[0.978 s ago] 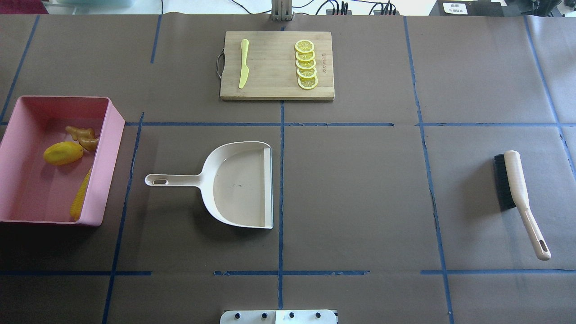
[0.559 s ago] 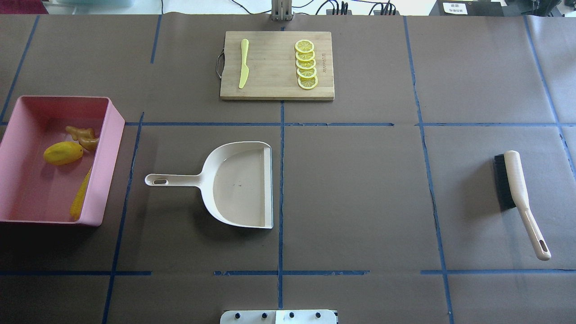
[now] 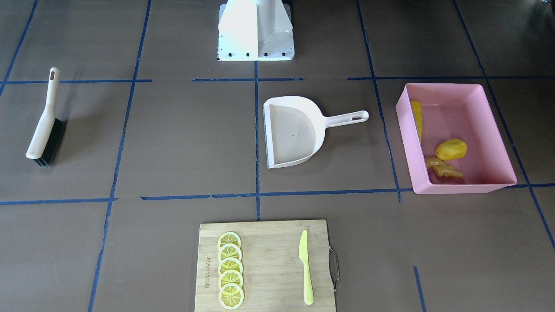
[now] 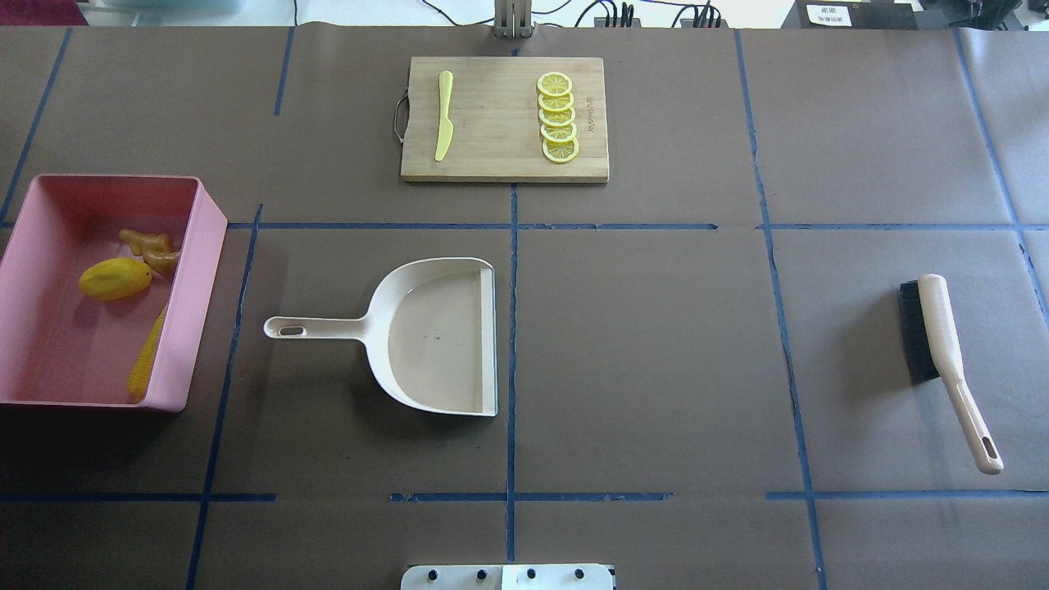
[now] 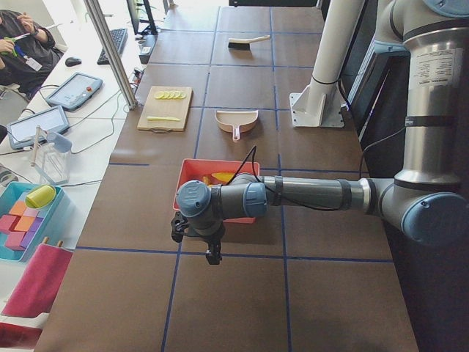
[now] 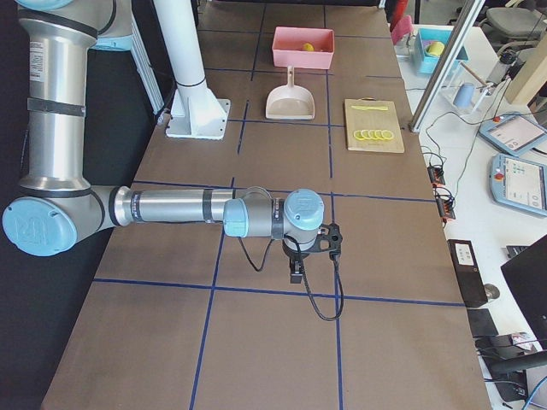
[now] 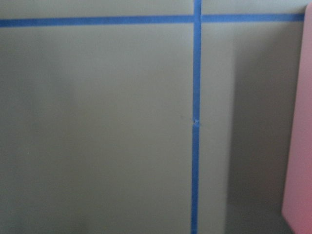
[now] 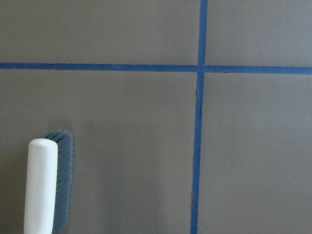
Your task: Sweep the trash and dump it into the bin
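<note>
The pink bin [image 4: 206, 238] stands at the table's left end, on the right in the front view [image 3: 405, 130]. Inside it lie the corn cob [image 4: 146, 360], the yellow oval fruit piece [image 4: 115, 279] and the ginger root [image 4: 152, 250]. Neither gripper shows in the overhead or front views. My left gripper [image 5: 212, 255] hangs over bare table just outside the bin, whose wall edges the left wrist view [image 7: 300, 146]. My right gripper [image 6: 295, 275] hangs over bare table at the other end. Both grippers are open.
A beige dustpan [image 4: 434, 336] lies empty mid-table, handle toward the bin. A beige brush [image 4: 942, 352] lies at the right, its tip in the right wrist view [image 8: 41, 185]. A cutting board [image 4: 500, 156] with lemon slices [image 4: 557, 119] and a green knife [image 4: 443, 115] sits at the far edge.
</note>
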